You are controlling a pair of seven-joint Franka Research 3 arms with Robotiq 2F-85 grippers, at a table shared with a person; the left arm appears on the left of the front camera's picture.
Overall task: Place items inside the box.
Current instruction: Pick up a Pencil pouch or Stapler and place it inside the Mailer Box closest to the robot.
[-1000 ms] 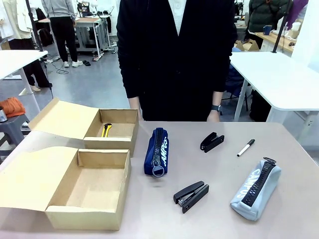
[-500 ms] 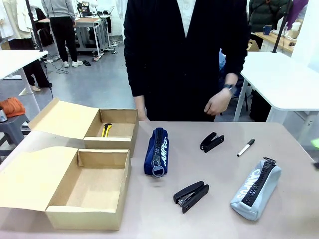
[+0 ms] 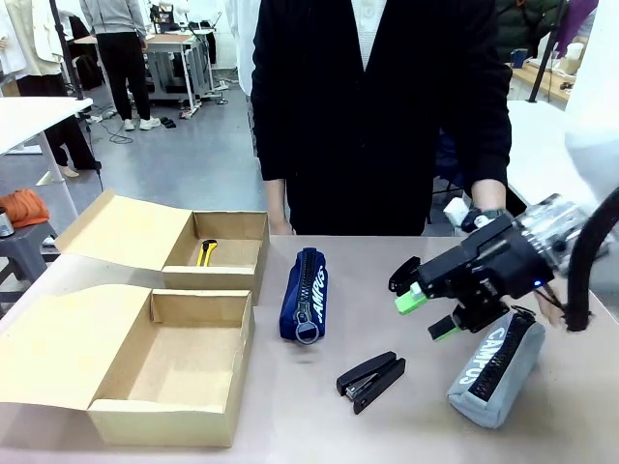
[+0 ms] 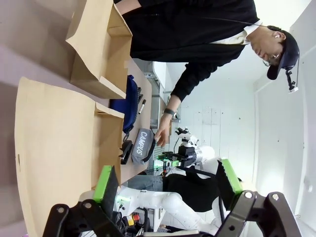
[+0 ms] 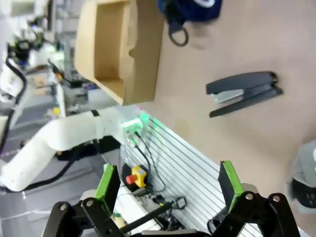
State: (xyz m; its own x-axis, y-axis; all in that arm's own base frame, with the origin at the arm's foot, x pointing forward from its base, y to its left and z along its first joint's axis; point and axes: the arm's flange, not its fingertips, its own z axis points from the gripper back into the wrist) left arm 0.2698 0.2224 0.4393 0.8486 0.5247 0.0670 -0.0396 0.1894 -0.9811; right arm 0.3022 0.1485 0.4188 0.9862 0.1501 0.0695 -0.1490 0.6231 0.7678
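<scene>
- Nearest the robot's edge of the table (image 3: 290, 425): near box (image 3: 164, 425), flap open, floor bare. Near stapler (image 3: 371, 379) lies flat, grey pouch (image 3: 493, 372) to its right.
- Right gripper (image 3: 428, 314) hovers above the table between those two, jaws spread full, nothing held. Left gripper (image 4: 168, 180) likewise wide and empty, back by the box flap.
- Judgement: pick not yet begun; near stapler the likeliest target. To do it well, roll the wrist so the pads close across the narrow body, come straight down, and lift above the box wall before crossing.
- Mid-table: navy pouch (image 3: 307, 293); far stapler (image 3: 404, 273) partly behind the gripper.
- Far side: second box (image 3: 208, 280), yellow knife (image 3: 206, 251) already inside.
- Right wrist view: the stapler runs nearly along the line from pad to pad, ahead of the fingers, hence the roll. Front view gives height above the table instead.
- Left wrist view: person's hand (image 4: 162, 136) close by the grey pouch, so keep clear. Marker (image 4: 141, 106) lies beyond.
</scene>
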